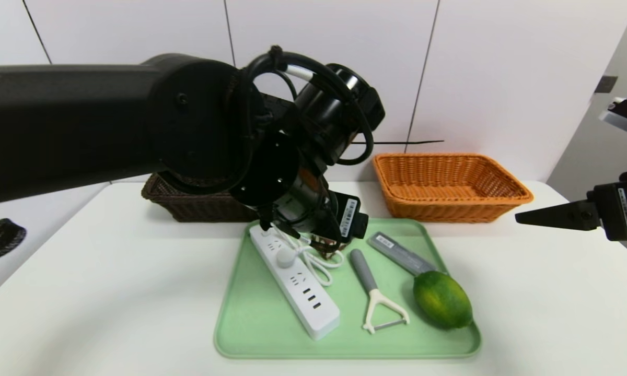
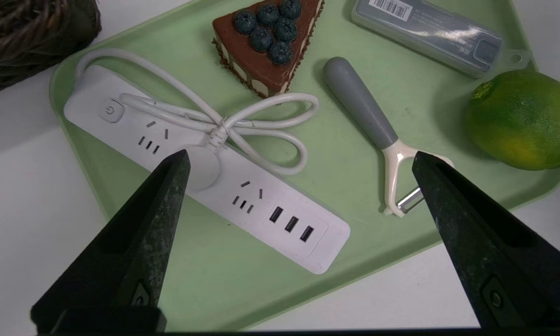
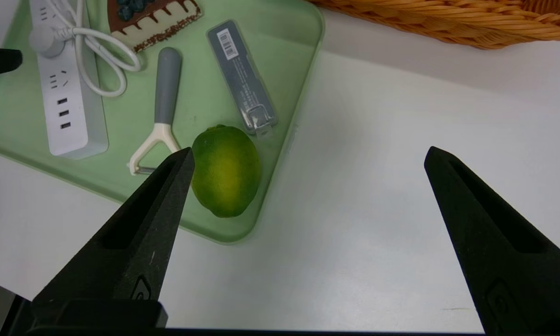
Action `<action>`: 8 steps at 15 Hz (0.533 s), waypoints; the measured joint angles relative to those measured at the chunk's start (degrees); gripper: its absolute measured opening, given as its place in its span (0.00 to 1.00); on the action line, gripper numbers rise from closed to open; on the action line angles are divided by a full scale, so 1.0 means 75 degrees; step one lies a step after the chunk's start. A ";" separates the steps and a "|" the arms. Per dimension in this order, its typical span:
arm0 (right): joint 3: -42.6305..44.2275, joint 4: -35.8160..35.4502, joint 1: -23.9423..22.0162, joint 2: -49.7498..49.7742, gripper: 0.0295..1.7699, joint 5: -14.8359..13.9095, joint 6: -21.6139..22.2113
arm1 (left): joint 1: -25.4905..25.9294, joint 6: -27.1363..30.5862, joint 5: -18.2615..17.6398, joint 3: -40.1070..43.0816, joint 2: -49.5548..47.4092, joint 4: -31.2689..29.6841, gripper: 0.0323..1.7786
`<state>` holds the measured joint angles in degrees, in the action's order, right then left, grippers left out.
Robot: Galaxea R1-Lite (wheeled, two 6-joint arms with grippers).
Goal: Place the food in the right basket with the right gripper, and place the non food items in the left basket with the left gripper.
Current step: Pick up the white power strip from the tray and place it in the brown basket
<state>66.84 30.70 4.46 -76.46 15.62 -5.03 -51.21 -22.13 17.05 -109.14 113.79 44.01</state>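
Observation:
A green tray (image 1: 251, 324) holds a white power strip (image 2: 261, 205) with its bundled cable, a grey-handled peeler (image 2: 361, 105), a grey flat case (image 2: 429, 32), a green lime (image 3: 226, 170) and a chocolate cake slice (image 2: 266, 42) topped with blueberries. My left gripper (image 2: 299, 156) hangs open above the tray, one finger over the strip and the other over the peeler's head, holding nothing. My right gripper (image 3: 309, 150) is open over bare table to the right of the tray, with the lime beside one finger. In the head view my left arm (image 1: 303, 209) hides most of the cake.
The dark brown basket (image 1: 198, 206) stands behind the tray's left corner, partly hidden by my left arm. The orange basket (image 1: 449, 209) stands behind the tray's right corner. White table (image 1: 109, 292) lies on both sides of the tray, and a wall rises close behind the baskets.

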 joint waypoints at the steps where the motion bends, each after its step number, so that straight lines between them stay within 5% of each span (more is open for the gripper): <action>1: -0.0020 -0.0003 0.0000 -0.0021 0.96 0.0000 0.0000 | -0.0024 -0.0088 0.0008 -0.0137 0.0169 0.0241 0.95; 8: -0.0169 -0.0041 -0.0005 -0.0117 0.96 0.0000 -0.0003 | -0.0050 -0.0122 -0.0007 -0.0457 0.0668 0.1130 0.95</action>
<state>65.57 30.39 4.43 -77.34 15.62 -5.06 -51.59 -23.04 17.01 -112.57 118.80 52.48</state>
